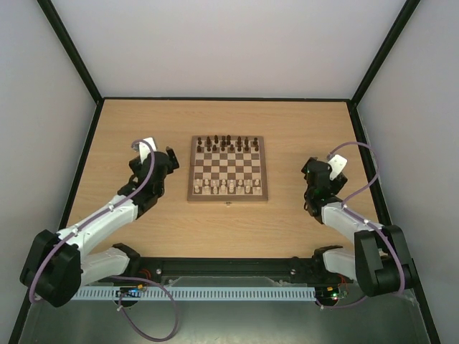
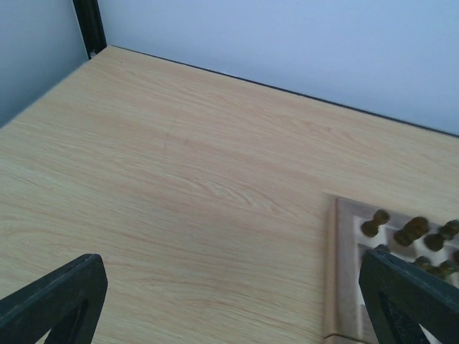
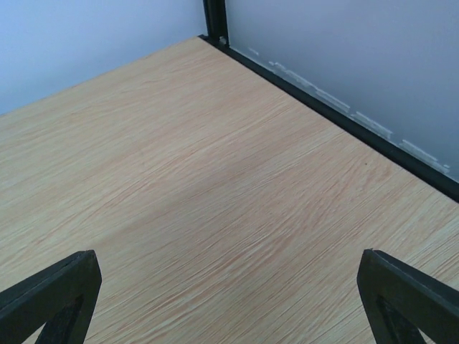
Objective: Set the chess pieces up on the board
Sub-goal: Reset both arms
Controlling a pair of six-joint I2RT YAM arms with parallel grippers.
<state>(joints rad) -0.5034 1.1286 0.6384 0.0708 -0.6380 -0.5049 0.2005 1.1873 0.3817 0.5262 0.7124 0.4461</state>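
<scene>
The board (image 1: 228, 170) sat in the middle of the top frame, a square of dark brown and cream checks inside a plain brown wooden border, with a small latch (image 1: 228, 203) on its lower edge. The pale pieces (image 1: 229, 187) stood on the board along that lower edge, tiny turned wooden shapes, each much narrower than its square. The dark pieces (image 1: 228, 143) crowded the squares along the upper edge. I could not tell single piece types apart at that size.

The worktop (image 1: 143, 129) was a light, matte surface with fine wavy wood grain running across it. Black frame posts (image 1: 72, 50) and smooth pale walls (image 1: 237, 43) closed it in. Along the foot of the wall at the upper right of the right wrist frame I saw a line of white scuffed flecks (image 3: 323, 93).

The left arm (image 1: 107, 215), white shells with black joints and a lilac cable (image 1: 147, 172), lay left of the board. Its jaws were spread wide with only bare worktop between them, and the board's corner and some round-headed dark pieces showed beside the right-hand black finger in the lower right of the left wrist frame. The right arm (image 1: 344, 218) lay right of the board, well apart from it, and its jaws were likewise spread wide over bare grain, pinching nothing.

A white slotted rail (image 1: 215, 293) ran along the bottom of the top frame.
</scene>
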